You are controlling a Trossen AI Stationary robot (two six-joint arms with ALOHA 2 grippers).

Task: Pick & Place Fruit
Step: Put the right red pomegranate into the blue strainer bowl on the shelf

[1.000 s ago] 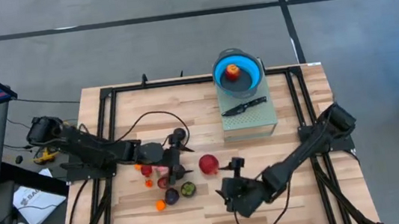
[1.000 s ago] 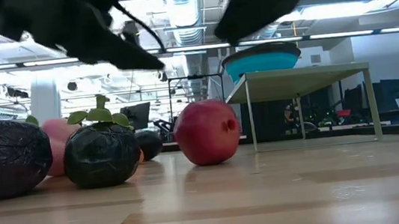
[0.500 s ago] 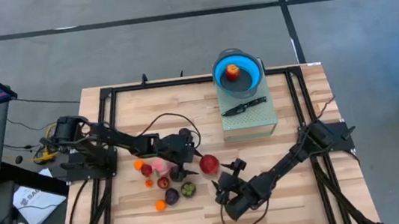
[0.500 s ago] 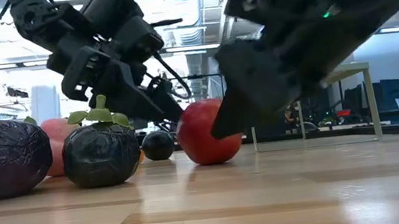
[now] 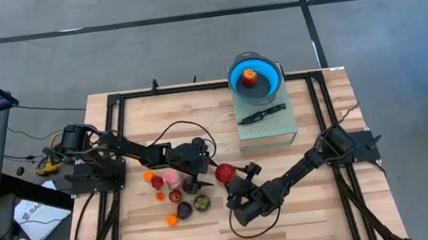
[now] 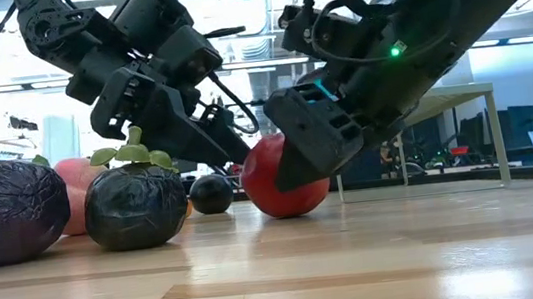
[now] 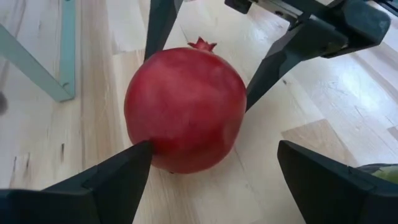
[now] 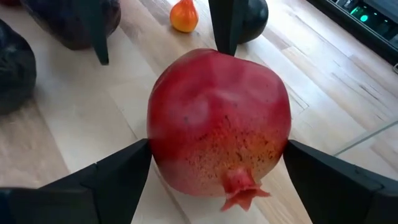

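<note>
A red pomegranate (image 5: pixel 225 173) rests on its side on the wooden table, and both grippers are at it. My left gripper (image 7: pixel 214 149) comes from the table's left and is open. My right gripper (image 8: pixel 217 146) comes from the near right, also open, with one finger on each side of the pomegranate (image 8: pixel 217 121). To the left lies the other fruit (image 5: pixel 178 195): dark purple pieces (image 6: pixel 7 214), a pink one (image 6: pixel 78 176), small orange ones and a green one. A further red-orange fruit (image 5: pixel 250 76) sits in the blue bowl (image 5: pixel 236 77). My left gripper has one fingertip (image 7: pixel 140 155) right against the pomegranate's upper side, clear above the table; its other finger stands clear. Whether the near one touches, I cannot tell. My right gripper's fingertips (image 8: pixel 140 152) stand level against both sides of the pomegranate; I cannot tell whether they touch.
The blue bowl stands on a grey-green stand (image 5: pixel 266 130) at the far middle of the table, with a black knife (image 5: pixel 262 114) lying on the stand. A black cable (image 5: pixel 159 130) loops over the table behind the left arm. Black frame rails run along both sides.
My left gripper came down beside the pomegranate, then held still. My right gripper came down and moved toward the far left until its fingers flanked the pomegranate. The pomegranate stayed in place.
</note>
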